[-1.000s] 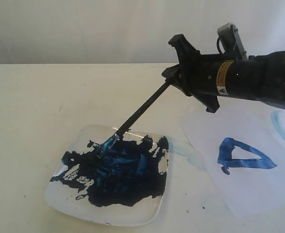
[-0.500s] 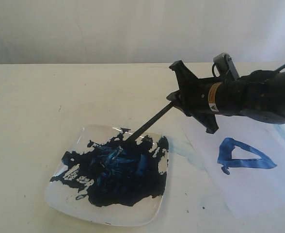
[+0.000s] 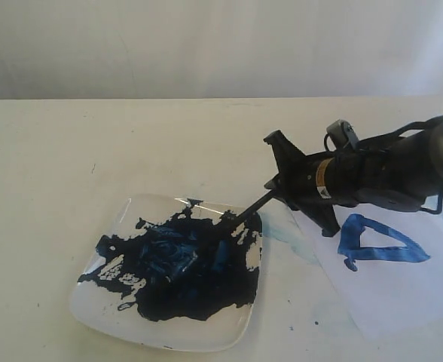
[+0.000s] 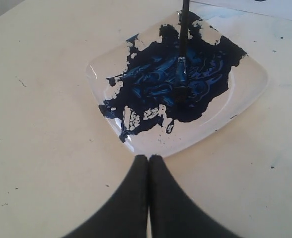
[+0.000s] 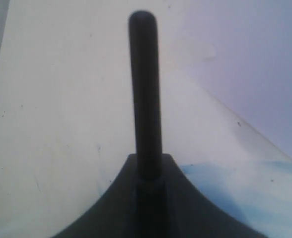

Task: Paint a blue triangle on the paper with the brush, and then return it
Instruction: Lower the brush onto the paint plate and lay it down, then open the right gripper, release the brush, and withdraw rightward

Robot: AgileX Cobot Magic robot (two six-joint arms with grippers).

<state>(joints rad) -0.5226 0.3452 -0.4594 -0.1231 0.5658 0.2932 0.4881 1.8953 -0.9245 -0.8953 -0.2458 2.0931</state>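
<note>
- Shows brush [image 3: 252,207], clamped in right gripper [image 3: 282,185], lowered further onto plate [image 3: 93,302].
- Confirms blue triangle [image 3: 349,240] complete on paper [image 3: 387,294]; leaves only release.
- Shows left gripper [image 4: 148,163] closed, empty.

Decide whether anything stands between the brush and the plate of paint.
Nothing visible does. The right gripper holds the brush, and its tip already lies in the blue paint on the plate. The paper with the triangle lies beside the plate, not between them.
</note>
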